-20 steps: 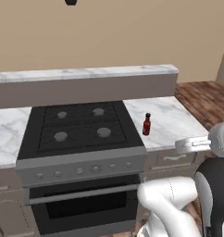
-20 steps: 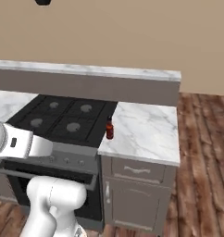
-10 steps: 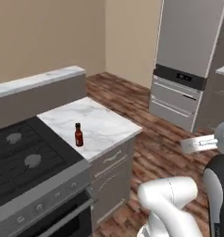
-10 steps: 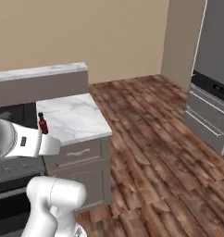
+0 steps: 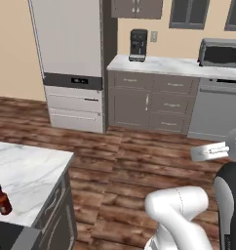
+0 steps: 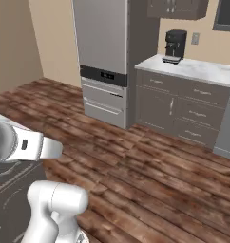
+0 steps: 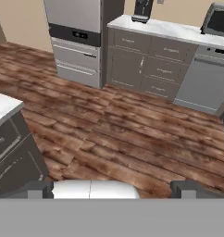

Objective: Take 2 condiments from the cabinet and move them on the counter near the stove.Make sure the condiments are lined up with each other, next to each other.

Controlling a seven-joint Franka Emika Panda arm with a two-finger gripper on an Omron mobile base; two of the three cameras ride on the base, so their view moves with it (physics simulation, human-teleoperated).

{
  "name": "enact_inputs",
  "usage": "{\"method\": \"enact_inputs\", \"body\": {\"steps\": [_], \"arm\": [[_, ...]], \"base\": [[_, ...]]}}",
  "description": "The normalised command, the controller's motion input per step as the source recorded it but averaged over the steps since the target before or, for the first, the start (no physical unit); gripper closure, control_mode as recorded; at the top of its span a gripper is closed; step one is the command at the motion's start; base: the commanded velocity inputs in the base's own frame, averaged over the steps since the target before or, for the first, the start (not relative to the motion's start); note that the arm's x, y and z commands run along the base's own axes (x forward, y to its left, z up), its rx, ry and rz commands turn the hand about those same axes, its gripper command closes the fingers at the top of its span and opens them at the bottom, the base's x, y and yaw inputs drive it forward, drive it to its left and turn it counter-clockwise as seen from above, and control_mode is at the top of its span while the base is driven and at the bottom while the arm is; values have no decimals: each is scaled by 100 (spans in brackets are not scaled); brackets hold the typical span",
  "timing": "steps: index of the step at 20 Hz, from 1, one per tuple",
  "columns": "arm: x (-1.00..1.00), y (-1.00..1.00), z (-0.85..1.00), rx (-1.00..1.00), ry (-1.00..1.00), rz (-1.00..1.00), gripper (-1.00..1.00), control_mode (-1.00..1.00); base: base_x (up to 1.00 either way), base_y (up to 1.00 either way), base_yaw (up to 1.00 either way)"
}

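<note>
The reddish-brown sauce bottle (image 5: 1, 199) stands on the marble counter (image 5: 27, 168) at lower left of the left base view. My gripper (image 7: 114, 187) is spread wide, holding nothing. Beyond: wooden floor (image 5: 139, 161), refrigerator (image 5: 73, 58), coffee maker (image 5: 138, 45), microwave (image 5: 220, 52).

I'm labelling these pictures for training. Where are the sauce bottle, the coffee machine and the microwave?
sauce bottle (image 5: 2, 201): left base view, on its reddish-brown body.
coffee machine (image 6: 174, 45): right base view, on its black front.
microwave (image 5: 220, 52): left base view, on its dark door.
</note>
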Motion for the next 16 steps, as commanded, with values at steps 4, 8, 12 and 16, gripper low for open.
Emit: {"method": "enact_inputs", "body": {"steps": [4,8,12,16], "arm": [[0,0,0,0,0,0,-100,100],[0,0,0,0,0,0,-100,100],[0,0,0,0,0,0,-100,100],[0,0,0,0,0,0,-100,100]], "base": [[0,0,-94],[6,0,-84],[61,-5,-62],[92,-1,-33]]}}
